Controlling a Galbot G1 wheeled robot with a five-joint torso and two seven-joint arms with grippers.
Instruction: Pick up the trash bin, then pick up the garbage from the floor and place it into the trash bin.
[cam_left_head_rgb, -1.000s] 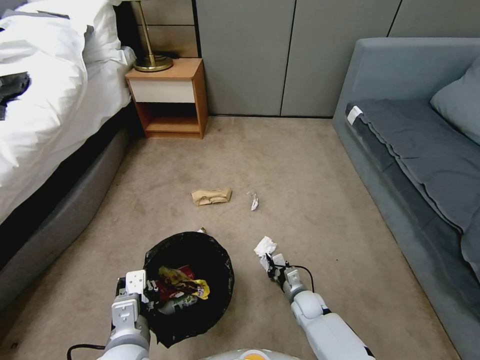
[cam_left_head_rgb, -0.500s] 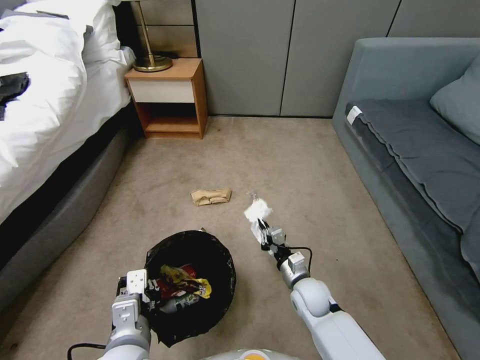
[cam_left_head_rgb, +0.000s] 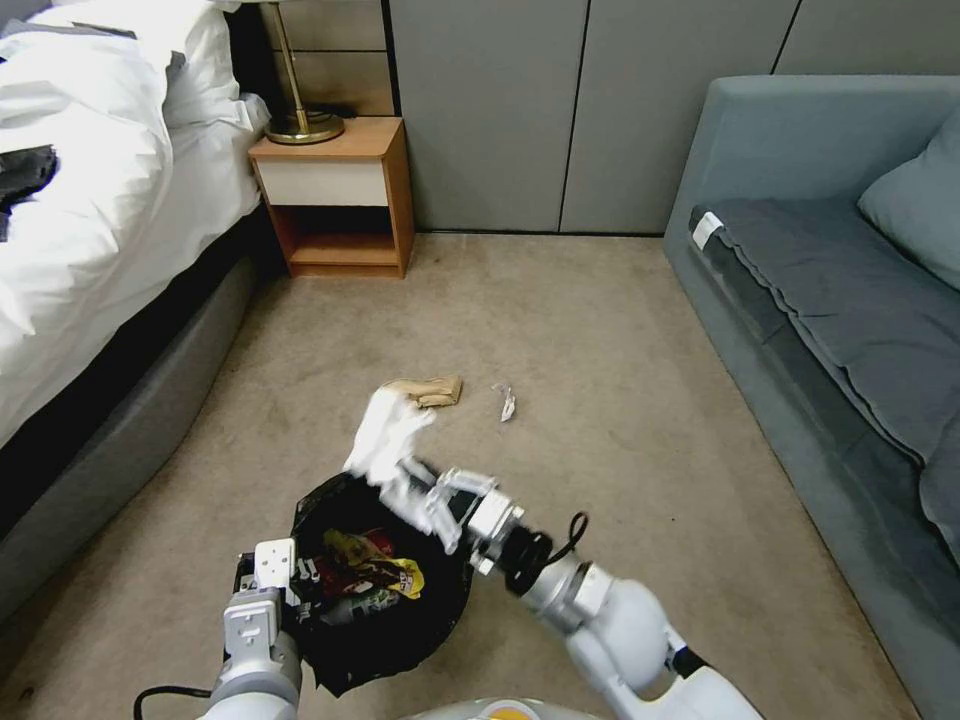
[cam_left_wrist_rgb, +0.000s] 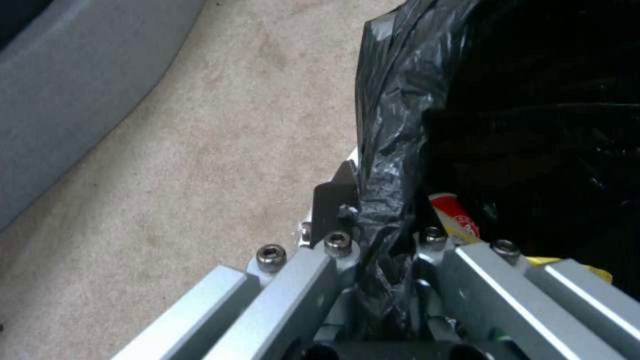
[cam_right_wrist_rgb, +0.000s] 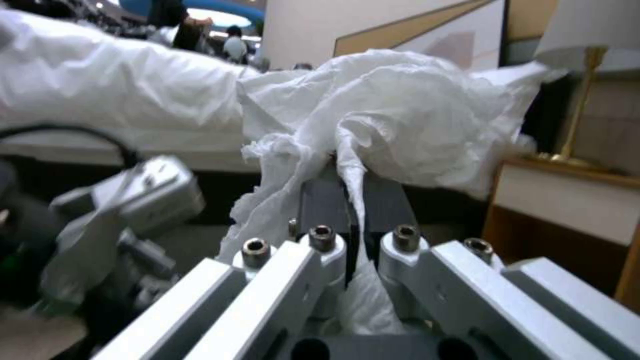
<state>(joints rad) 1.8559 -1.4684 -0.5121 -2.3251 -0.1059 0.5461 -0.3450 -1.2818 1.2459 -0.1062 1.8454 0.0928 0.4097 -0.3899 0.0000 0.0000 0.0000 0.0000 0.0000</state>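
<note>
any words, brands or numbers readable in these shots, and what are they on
None can be read.
Red-and-white carton in the trash bin: white print, too blurred to read.
Yellow snack wrapper in the bin: print too small.
White tag on the sofa blanket: no legible text.
White tissue in the right tool and the left tool clamped on the bin's rim: no text.

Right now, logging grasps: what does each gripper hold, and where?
Right gripper pinches the tissue at its lower end; left gripper clamps the bin at its bag-lined rim.
</note>
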